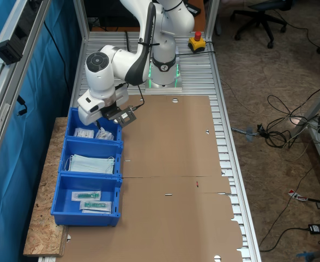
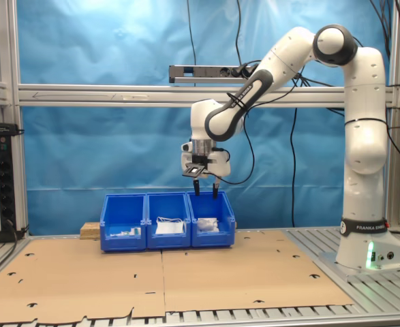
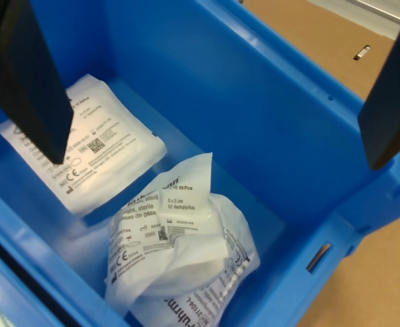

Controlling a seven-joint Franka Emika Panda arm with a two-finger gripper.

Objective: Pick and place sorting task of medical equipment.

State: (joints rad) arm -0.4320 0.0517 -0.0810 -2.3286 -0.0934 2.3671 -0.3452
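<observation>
Small white crinkled packets of medical equipment lie in the end blue bin (image 1: 72, 121), the one closest to the robot's base. In the wrist view a flat packet (image 3: 101, 146) lies beside a crumpled pile of packets (image 3: 179, 259) on the bin floor. The packets (image 1: 85, 132) also show in the first exterior view, and one packet (image 2: 207, 223) in the second exterior view. My gripper (image 2: 206, 193) hangs open above this bin (image 2: 213, 236), pointing down. Its black fingers (image 3: 29, 82) stand wide apart over the packets, and nothing is between them. The gripper (image 1: 108, 117) is over the bin's inner edge.
Three blue bins stand in a row on a chipboard slab (image 1: 45, 229). The middle bin holds pale-blue face masks (image 1: 91, 164), and the end one holds long clear packets with green parts (image 1: 91, 200). Brown cardboard (image 1: 176, 180) covers the table. A red and yellow stop button (image 1: 197, 41) sits near the base.
</observation>
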